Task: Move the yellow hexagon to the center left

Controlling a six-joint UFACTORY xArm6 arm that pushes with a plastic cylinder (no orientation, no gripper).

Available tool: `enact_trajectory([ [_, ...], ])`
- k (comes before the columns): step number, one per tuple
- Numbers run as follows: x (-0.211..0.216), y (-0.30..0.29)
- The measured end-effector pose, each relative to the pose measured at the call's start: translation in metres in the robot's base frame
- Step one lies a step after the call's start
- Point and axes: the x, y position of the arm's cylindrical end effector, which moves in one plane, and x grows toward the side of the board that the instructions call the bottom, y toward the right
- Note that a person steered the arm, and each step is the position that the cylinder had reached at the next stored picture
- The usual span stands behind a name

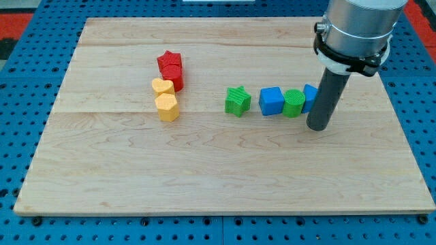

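Note:
The yellow hexagon (167,107) lies left of the board's middle, touching a yellow heart-like block (162,87) just above it. My tip (317,127) rests on the board at the view's right, far to the right of the yellow hexagon. The rod stands right beside a blue block (310,96), partly hiding it, and just right of a green round block (294,103).
A red star (169,61) and a red block (173,76) stand above the yellow pair. A green star (237,101) and a blue cube (271,101) lie in a row between the hexagon and my tip. The wooden board (102,177) sits on a blue perforated base.

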Motion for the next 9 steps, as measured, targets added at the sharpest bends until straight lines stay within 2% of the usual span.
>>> enact_trajectory([
  [4,-0.004,0.001],
  [5,0.030,-0.018],
  [6,0.054,-0.073],
  [8,0.038,-0.199],
  [9,0.015,-0.207],
])
